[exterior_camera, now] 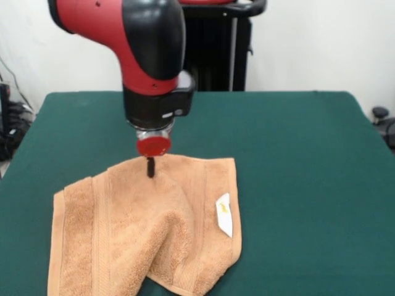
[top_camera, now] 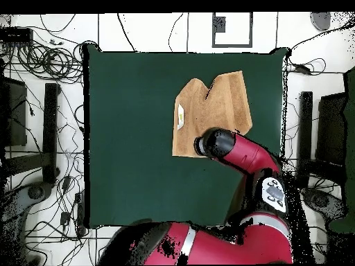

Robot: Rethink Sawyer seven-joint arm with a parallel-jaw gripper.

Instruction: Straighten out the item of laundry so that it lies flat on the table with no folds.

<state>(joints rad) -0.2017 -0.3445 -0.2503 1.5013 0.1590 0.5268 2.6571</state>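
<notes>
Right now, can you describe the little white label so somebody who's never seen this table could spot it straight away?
Start from the dark green table and find the orange-tan towel lying rumpled on it, under the red arm's gripper. Near one edge of the towel sits a small white label with a yellow mark, the only white spot on the cloth.

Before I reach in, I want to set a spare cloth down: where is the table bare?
The table is bare across the wide stretch between the towel's label edge and the far table side in the overhead view. A narrower strip borders the towel's other side. It is crowded where the arm hangs over the towel's corner near the robot.
</notes>
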